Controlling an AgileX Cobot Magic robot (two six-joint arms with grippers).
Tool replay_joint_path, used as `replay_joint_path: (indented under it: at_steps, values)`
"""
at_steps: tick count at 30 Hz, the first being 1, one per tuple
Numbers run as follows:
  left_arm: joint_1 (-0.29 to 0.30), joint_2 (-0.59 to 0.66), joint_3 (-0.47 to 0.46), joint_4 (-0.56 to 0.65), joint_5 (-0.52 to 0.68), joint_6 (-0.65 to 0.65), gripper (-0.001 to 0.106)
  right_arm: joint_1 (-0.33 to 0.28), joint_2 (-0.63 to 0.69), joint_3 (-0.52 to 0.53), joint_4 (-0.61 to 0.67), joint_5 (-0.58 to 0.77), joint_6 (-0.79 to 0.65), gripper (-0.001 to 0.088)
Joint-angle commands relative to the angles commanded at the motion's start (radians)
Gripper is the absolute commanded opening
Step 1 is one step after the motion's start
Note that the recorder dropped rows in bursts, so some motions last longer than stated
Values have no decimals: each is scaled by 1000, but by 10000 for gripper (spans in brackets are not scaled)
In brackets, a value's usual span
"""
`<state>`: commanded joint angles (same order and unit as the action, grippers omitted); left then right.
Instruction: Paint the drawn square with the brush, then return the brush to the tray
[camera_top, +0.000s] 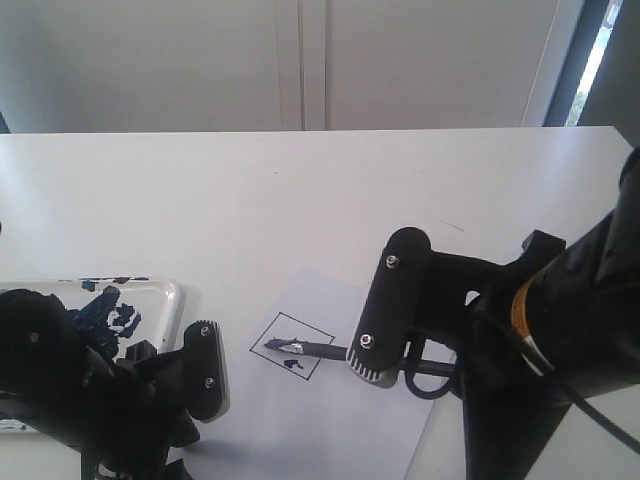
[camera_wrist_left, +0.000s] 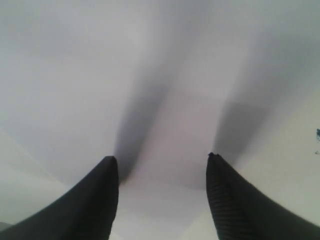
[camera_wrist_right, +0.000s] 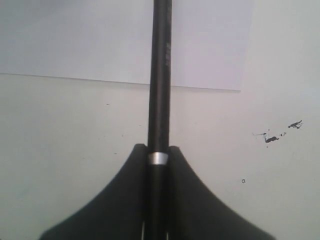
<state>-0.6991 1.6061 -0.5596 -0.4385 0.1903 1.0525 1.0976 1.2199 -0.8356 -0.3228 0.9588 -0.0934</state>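
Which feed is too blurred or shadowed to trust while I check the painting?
Exterior view: soft, window glare upper right, yet the small black-outlined drawn square and long thin black brush read clearly. Left wrist view: badly defocused, broad grey shadows beyond the open left gripper. Right wrist view: sharpest, brush crisp in the right gripper.

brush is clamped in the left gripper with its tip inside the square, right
Not the left. The right gripper clamps the brush, as the right wrist view shows; the left gripper is open and empty. The tip is inside the square.
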Motion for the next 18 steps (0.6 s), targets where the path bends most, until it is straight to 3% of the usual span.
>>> replay_joint_path:
  at_steps: [6, 11, 18]
  values:
    - [0, 0, 0, 0, 0, -2, 563, 0, 2, 0, 55, 11, -49, 0]
    - [0, 0, 0, 0, 0, -2, 563, 0, 2, 0, -36, 11, 2, 0]
    - [0, 0, 0, 0, 0, -2, 563, 0, 24, 0, -65, 11, 14, 0]
